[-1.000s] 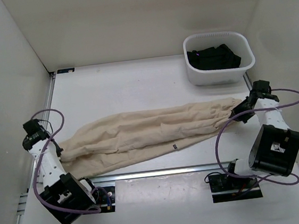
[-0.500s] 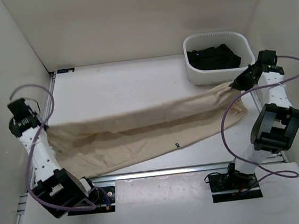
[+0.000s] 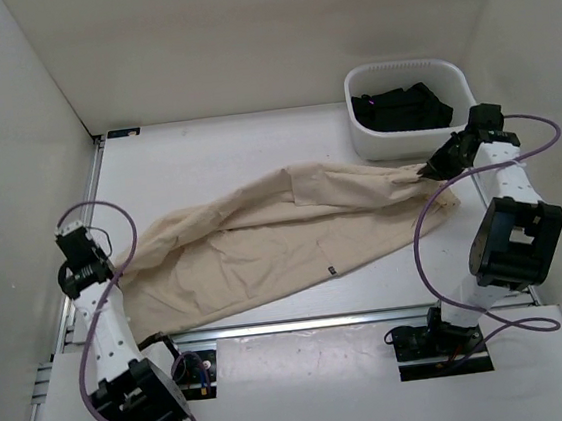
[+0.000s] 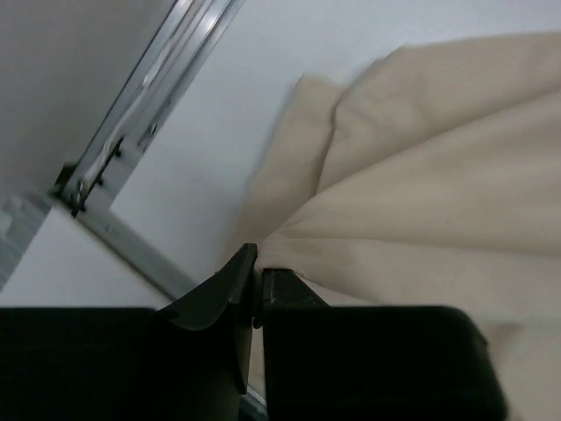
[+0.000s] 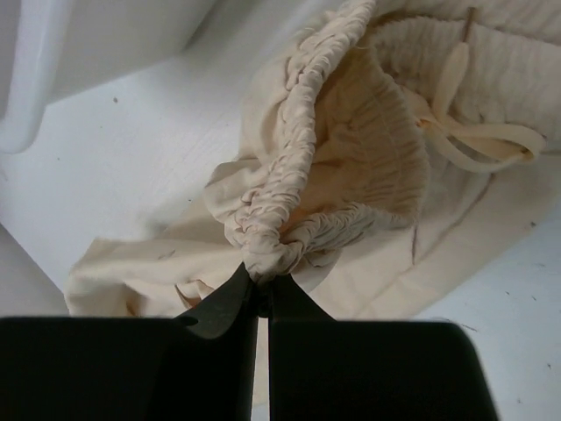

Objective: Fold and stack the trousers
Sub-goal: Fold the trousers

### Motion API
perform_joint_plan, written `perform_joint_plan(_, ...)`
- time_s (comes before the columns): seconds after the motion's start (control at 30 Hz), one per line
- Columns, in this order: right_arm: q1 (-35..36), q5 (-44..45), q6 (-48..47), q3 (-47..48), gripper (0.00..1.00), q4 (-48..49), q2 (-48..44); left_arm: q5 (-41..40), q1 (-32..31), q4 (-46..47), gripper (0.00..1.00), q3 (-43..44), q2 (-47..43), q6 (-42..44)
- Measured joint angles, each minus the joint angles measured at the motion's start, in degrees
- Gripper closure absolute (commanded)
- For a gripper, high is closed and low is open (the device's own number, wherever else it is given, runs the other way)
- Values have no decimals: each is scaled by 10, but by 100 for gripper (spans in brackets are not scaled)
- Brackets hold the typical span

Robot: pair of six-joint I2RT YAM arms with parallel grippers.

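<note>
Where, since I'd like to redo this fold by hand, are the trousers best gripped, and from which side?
Probably the gathered waistband at the right end of the trousers, coming from the right, as the right gripper does: its bunched elastic is thick and easy to pinch. The left gripper pinches the opposite end from the left, so the long cloth spans between both.

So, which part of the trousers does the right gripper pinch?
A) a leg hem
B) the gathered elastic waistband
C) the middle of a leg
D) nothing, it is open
B: the right wrist view shows the right gripper shut on the gathered waistband of the trousers, drawstring beside it.
</note>
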Motion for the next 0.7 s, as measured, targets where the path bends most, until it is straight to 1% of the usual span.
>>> perform_joint_plan(0.03,-4,3,0,-5,100,-3,-5,-6,11,-11,80,-25,-18,0)
perform_joint_plan(0.1,-17,7,0,-18,100,-6,-23,-17,29,-40,80,-46,-34,0)
perform_joint_plan(0.3,-76,18,2,-45,100,-21,-88,-33,36,-96,81,-43,-35,0)
perform_joint_plan(0.4,-80,25,1,-68,100,-20,-114,-45,43,-129,81,-35,-36,0)
perform_joint_plan(0.53,-82,33,-8,-104,100,-27,-123,-76,48,-155,82,-37,-37,0)
perform_joint_plan(0.7,-112,59,-14,-141,100,-49,-126,-114,49,-188,85,-51,-37,0)
